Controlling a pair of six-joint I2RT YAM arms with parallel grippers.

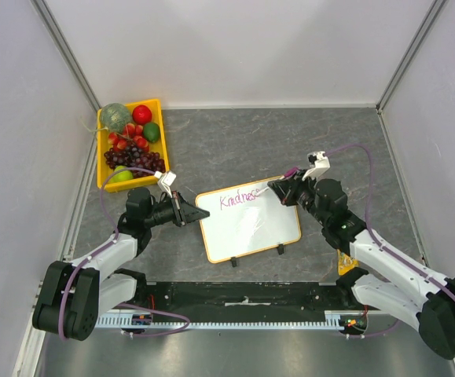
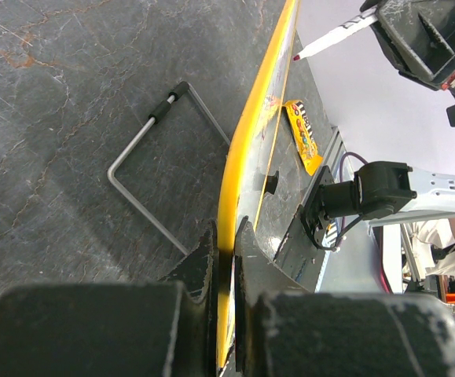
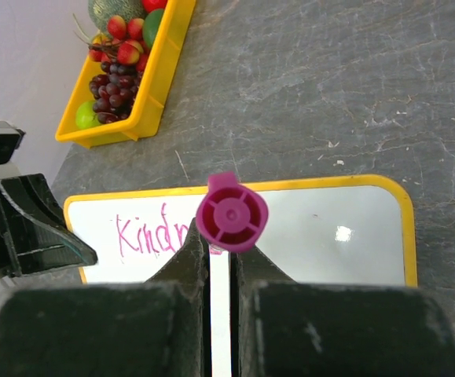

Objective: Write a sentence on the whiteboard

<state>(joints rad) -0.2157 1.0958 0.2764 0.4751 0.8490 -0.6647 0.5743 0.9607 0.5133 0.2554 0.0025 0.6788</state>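
Grey stone-look table (image 1: 290, 141) fills the floor of the top view. A small white whiteboard (image 1: 255, 229) with round corners and a thin yellow-orange frame lies near the middle of it, a bit tilted. A yellow plastic tray (image 1: 165, 141) full of fruit sits at 10 o'clock from the whiteboard, well apart from it.

The black left gripper (image 1: 198, 213) is at 9 o'clock on the whiteboard. Its two fingers are pressed together on the frame, with the yellow edge squeezed between them (image 2: 225, 243).

The black right gripper (image 1: 282, 191) is at 2 o'clock on the whiteboard. Its fingers are clamped on a white marker (image 2: 333, 38) with a round pink-purple end (image 3: 232, 214). The marker tip points down at the top part of the board, right by the last letter. I cannot tell if the tip touches.

A bent grey metal wire stand (image 2: 137, 137) lies on the table in the left wrist view, beside the board.

A small flat yellow pack (image 1: 346, 262) lies at 4 o'clock from the whiteboard, near the right arm.

Thin pink words (image 1: 237, 199) run along the top of the board, toward 11 o'clock. They read "Kindnes".

Two tiny black clips (image 1: 280, 249) sit on the 6 o'clock edge.
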